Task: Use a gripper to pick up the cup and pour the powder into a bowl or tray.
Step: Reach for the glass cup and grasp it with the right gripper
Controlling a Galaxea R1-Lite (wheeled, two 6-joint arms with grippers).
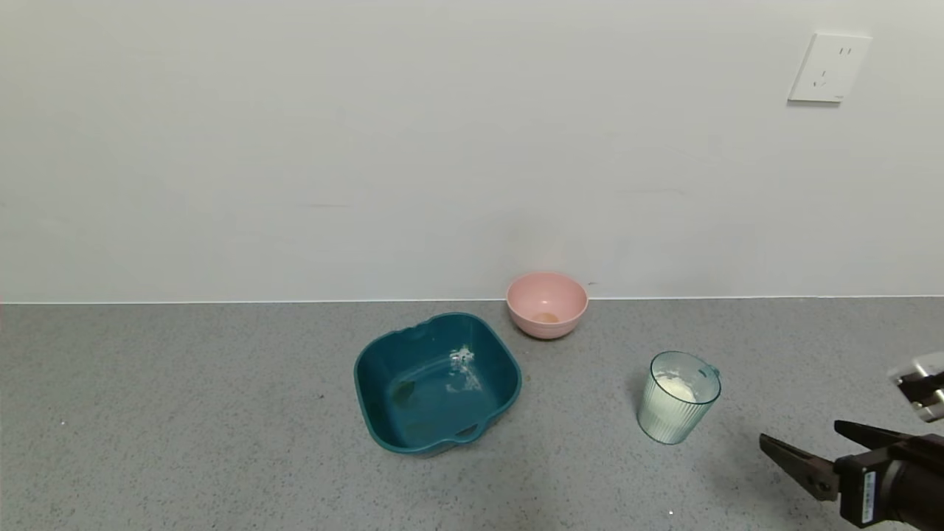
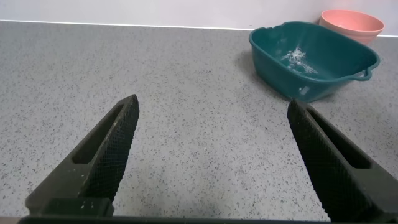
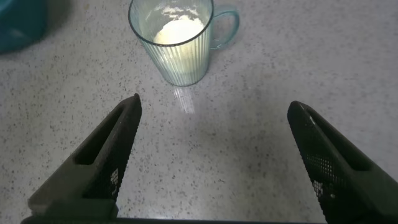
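Observation:
The translucent pale blue-green ribbed cup (image 1: 677,397) stands upright on the grey counter, right of centre, with white powder (image 1: 677,387) inside. It also shows in the right wrist view (image 3: 176,38), handle to one side. My right gripper (image 1: 800,436) is open and empty at the lower right, a short way from the cup, with the cup ahead of its jaws (image 3: 212,109). The dark teal basin (image 1: 436,381) sits at centre with a little powder on its floor. My left gripper (image 2: 211,109) is open and empty over bare counter, the basin (image 2: 314,57) farther off.
A small pink bowl (image 1: 546,304) stands against the wall behind the basin, also in the left wrist view (image 2: 351,23). A white wall socket (image 1: 828,67) is at the upper right. The grey speckled counter (image 1: 184,413) spreads left of the basin.

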